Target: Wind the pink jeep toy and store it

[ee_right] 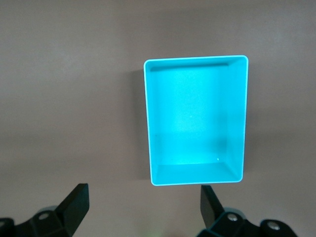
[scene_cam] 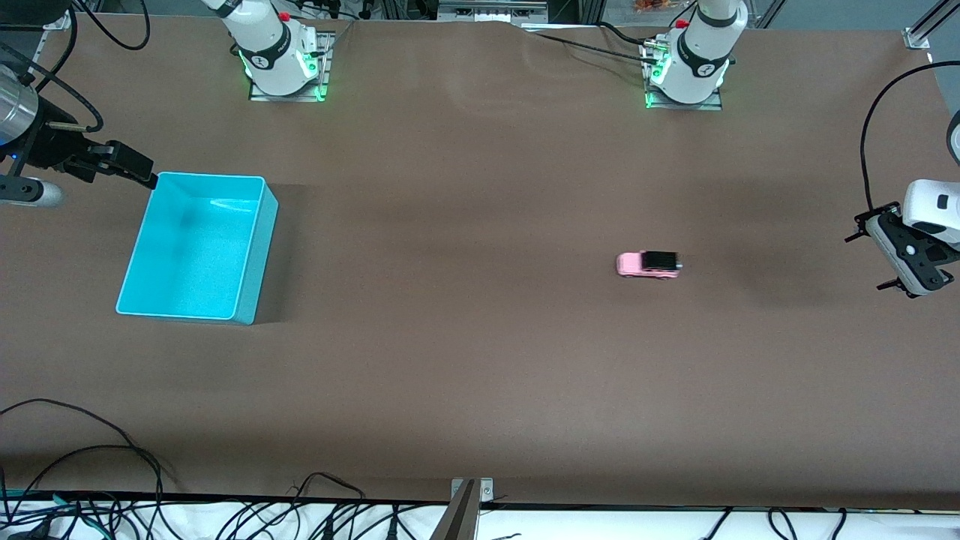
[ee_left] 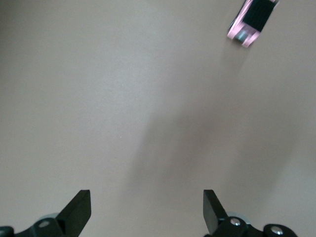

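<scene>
Fingers on our left gripper (ee_left: pixel 145 212) are spread wide with nothing between them. It hangs over the bare brown table (scene_cam: pixel 480 360) at the left arm's end. Our right gripper (ee_right: pixel 143 210) is spread wide too and holds nothing. It hangs just beside the cyan bin (scene_cam: pixel 196 247), at the right arm's end of the table, and we let that arm wait.

Out from the left gripper, toward the middle of the table, sits the pink jeep toy (scene_cam: pixel 649 265). It stands on its wheels on the table, with nothing touching it. Its long side runs along the table from one arm's end to the other, pink nose toward the bin and black back toward the left gripper. The bin is empty and well apart from the toy.

We think the left arm is the nearer one, so it should go first. We think it needs to move toward the middle, then come down with one finger on each long side of the toy
</scene>
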Available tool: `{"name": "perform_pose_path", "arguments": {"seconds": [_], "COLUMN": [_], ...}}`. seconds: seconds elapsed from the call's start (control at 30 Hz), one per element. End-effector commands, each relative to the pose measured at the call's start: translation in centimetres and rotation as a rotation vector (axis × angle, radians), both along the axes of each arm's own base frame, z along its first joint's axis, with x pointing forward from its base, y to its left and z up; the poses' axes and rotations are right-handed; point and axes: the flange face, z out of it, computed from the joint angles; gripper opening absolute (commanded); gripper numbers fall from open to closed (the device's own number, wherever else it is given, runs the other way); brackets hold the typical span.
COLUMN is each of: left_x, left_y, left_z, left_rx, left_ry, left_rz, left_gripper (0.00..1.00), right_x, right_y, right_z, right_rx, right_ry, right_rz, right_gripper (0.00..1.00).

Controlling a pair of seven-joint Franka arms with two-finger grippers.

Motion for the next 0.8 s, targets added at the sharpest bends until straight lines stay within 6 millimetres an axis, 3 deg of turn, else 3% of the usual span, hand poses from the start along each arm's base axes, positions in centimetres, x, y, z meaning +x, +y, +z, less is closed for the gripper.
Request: {"name": "perform_pose_path", "arguments": {"seconds": [0.0,0.5,0.77], "left_x": [-0.2,-0.8,-0.3], "left_y": [-0.6,-3.6,-5.2], "left_z": [0.8,3.3,4.4], "left_rx": [-0.015,-0.004,-0.004], "left_ry": [-0.004,0.009,0.007], "left_rz": [0.072,0.322,0.362], "left_gripper": [1.00,1.00,1.00], "right_x": [-0.2,-0.2,-0.2], "right_y": [-0.2,-0.3,-0.3], "right_z": [0.1,0.1,0.1], "right_rx": [0.010,0.012,0.012], "right_ry": [0.005,0.005,0.005], "right_rz": [0.006,0.004,0.004], "right_gripper": [1.00,1.00,1.00]}}
